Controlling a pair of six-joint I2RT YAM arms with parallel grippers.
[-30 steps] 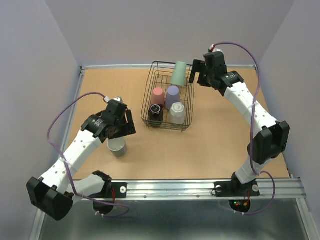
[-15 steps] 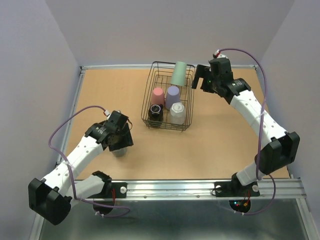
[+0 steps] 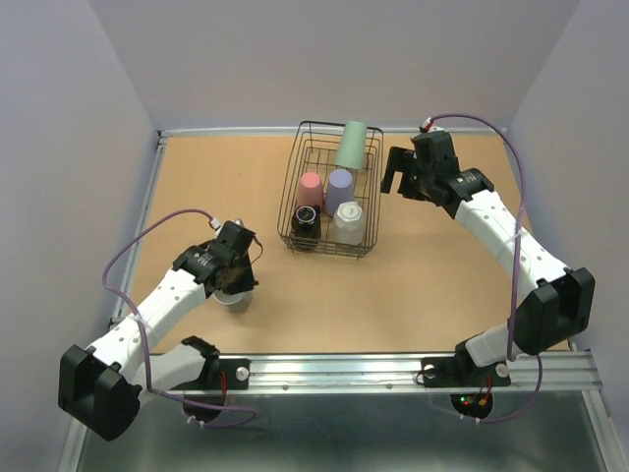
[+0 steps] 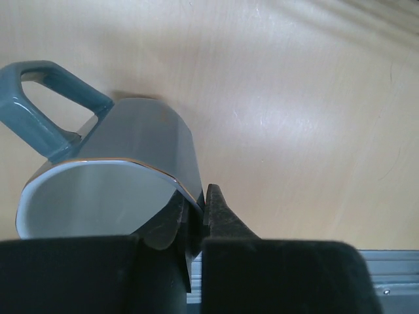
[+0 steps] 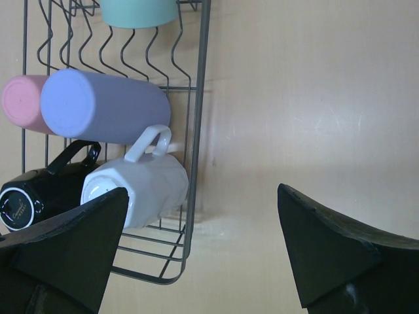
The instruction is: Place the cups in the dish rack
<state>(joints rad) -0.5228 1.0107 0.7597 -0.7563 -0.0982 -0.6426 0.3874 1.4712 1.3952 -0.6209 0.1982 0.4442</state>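
The grey-blue mug (image 4: 124, 163) with a cream inside stands upright on the table at the left (image 3: 233, 299). My left gripper (image 4: 197, 210) (image 3: 234, 281) is shut on its rim, one finger inside and one outside. The black wire dish rack (image 3: 291, 187) (image 5: 196, 124) holds the pink cup (image 3: 311, 188), the lavender cup (image 3: 340, 189), the white mug (image 3: 348, 223), the dark brown mug (image 3: 306, 223) and the pale green cup (image 3: 352, 144). My right gripper (image 3: 398, 172) (image 5: 203, 191) hangs open beside the rack's right side, holding nothing.
The wooden table (image 3: 432, 265) has a raised rim along the left and back edges, with walls close behind. A metal rail (image 3: 393, 369) runs along the near edge by the arm bases.
My left gripper came down over the grey-blue mug and closed on its rim. The right arm drew a little away from the rack, still open.
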